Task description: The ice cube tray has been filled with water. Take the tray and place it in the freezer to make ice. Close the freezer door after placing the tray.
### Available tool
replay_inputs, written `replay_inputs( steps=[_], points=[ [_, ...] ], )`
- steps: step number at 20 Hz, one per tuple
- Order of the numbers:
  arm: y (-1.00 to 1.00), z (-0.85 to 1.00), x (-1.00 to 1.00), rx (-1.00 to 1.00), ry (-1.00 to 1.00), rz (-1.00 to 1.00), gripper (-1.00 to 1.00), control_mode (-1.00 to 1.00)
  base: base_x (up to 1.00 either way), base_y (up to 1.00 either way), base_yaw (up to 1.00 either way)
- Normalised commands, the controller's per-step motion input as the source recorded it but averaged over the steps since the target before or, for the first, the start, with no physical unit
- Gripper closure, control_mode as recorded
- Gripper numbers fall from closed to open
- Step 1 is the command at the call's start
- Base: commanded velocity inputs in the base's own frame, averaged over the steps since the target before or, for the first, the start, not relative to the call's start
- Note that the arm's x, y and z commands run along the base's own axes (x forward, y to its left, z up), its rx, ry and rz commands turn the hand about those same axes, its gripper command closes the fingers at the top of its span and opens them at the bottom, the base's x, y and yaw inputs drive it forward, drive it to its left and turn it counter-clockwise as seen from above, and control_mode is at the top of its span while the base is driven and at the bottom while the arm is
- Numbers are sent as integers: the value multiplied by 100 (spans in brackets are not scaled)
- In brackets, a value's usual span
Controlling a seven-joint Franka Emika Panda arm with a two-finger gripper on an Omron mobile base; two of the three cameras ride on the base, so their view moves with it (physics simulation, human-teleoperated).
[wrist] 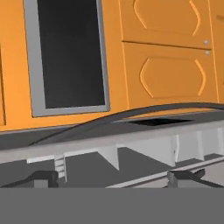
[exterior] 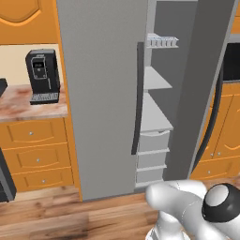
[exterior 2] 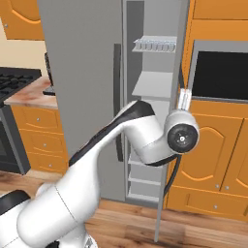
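We see the tray (exterior: 162,41) on the freezer's (exterior: 101,93) top shelf, its door (exterior: 199,89) swung open at three o'clock, the coffee machine (exterior: 43,76) on the surface (exterior: 21,108) at nine.

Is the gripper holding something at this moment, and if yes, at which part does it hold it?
Nothing is held. The gripper is open, its fingertips apart, by the edge of the open freezer door. The ice cube tray lies on the freezer's top shelf.
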Motion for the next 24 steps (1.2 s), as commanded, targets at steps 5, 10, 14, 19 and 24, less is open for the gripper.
replay_inputs(
  steps=[5,10,14,19,24],
  points=[
    [-26,-61,67,1,3,17,-100,-100,0,0,0],
    [-5,-56,20,4,0,26,-100,-100,0,0,0],
    [-1,-41,1,2,0,23,-100,-100,0,0,0],
    [0,-47,13,2,0,22,-100,-100,0,0,0],
    [0,-53,46,2,1,21,-100,-100,0,0,0]
  ],
)
